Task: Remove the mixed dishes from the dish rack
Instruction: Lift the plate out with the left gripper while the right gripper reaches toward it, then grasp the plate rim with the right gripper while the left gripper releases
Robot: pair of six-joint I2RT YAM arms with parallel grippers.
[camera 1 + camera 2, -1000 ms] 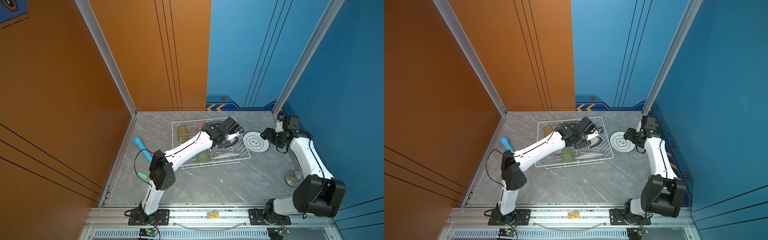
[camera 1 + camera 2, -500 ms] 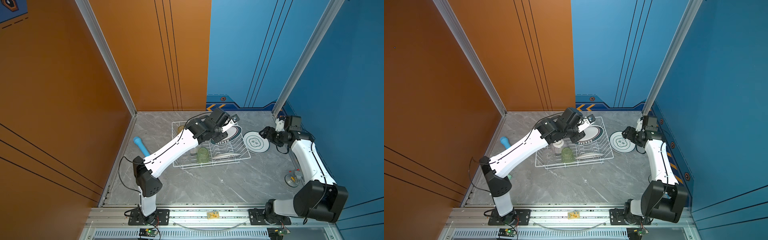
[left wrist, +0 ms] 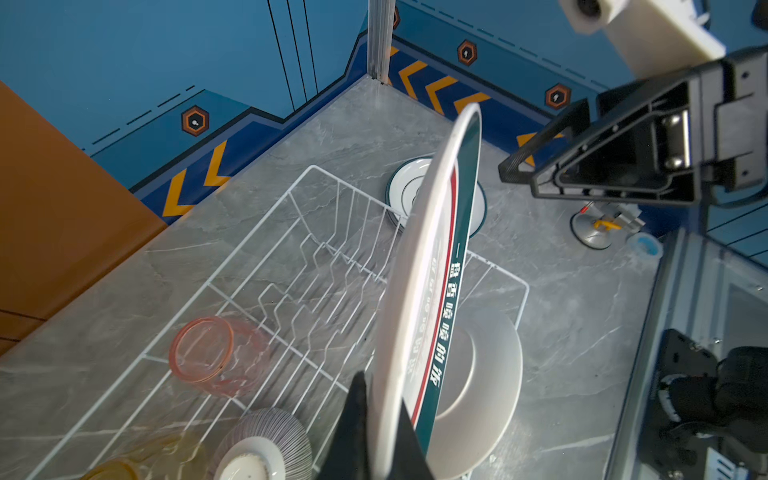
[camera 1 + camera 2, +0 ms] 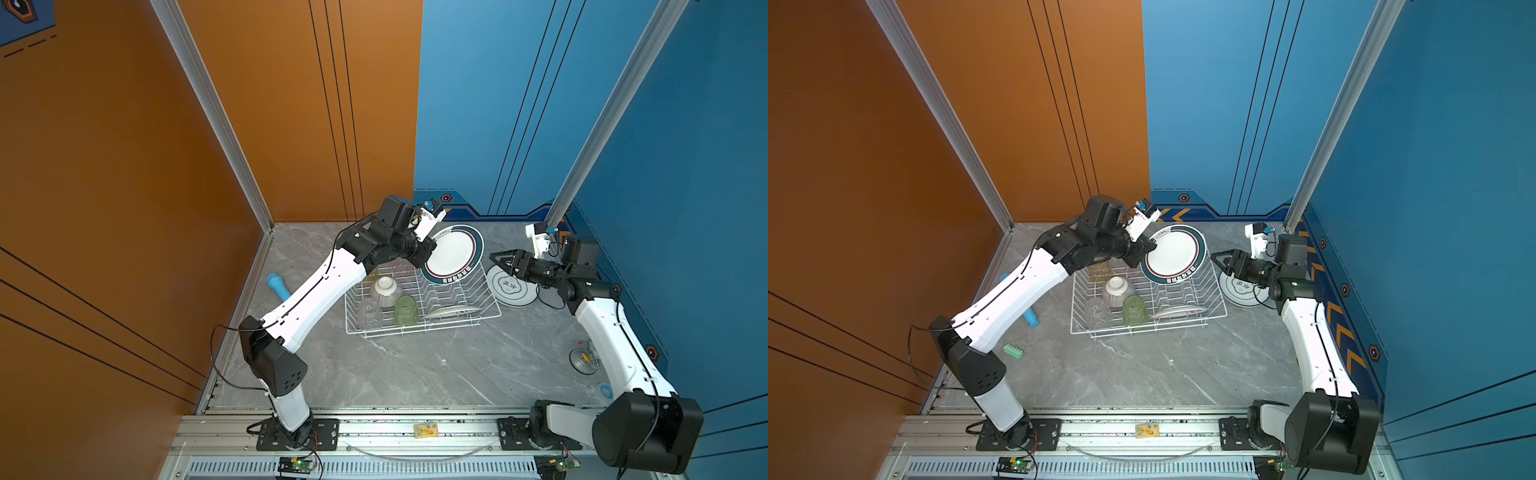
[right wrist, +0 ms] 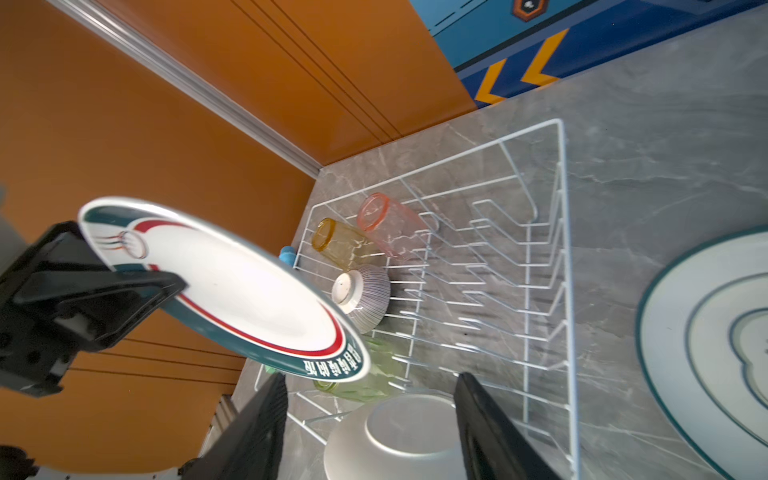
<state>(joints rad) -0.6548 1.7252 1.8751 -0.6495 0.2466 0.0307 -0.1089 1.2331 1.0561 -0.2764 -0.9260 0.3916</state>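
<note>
While a plate (image 4: 453,253) is pinched rim-only by the left tool (image 4: 427,257), a drop onto the rack (image 4: 440,291) beneath is risked; right tool (image 4: 498,262) spread, empty.

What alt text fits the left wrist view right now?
The left gripper pinches the rim of a teal-rimmed plate, held on edge above the dish rack; the right gripper sits beyond it. A pink tumbler and striped bowl lie inside.

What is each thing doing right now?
Lifted plate: tilted above dish rack.
Left gripper: shut on that plate.
Right gripper: open, empty.
Striped bowl: upside down in rack.
Pink tumbler: lying sideways.
Yellow tumbler: lying sideways.
Plain plate: on edge in rack.
Plate beside rack: flat on table.
</note>
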